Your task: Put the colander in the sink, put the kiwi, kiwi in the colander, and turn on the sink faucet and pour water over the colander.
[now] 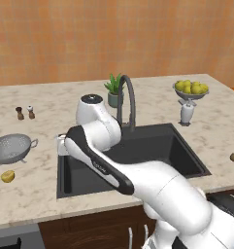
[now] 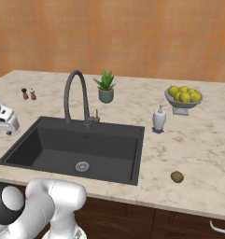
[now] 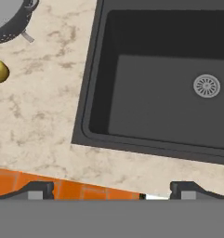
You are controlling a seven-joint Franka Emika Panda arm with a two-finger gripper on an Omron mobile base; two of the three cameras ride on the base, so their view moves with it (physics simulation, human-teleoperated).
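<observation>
1. The gripper (image 3: 111, 188) is nearest, its fingertips (image 3: 36, 189) spread wide and holding nothing, hovering over the left edge of the sink (image 1: 186, 160).
2. The colander (image 1: 10, 148) sits on the counter (image 1: 50, 121) well left of the sink, so the hand must travel left.
3. The golden kiwi (image 1: 8, 176) lies just near of the colander; the brown kiwi (image 2: 177, 176) lies right of the sink.
4. No readable writing anywhere.
</observation>
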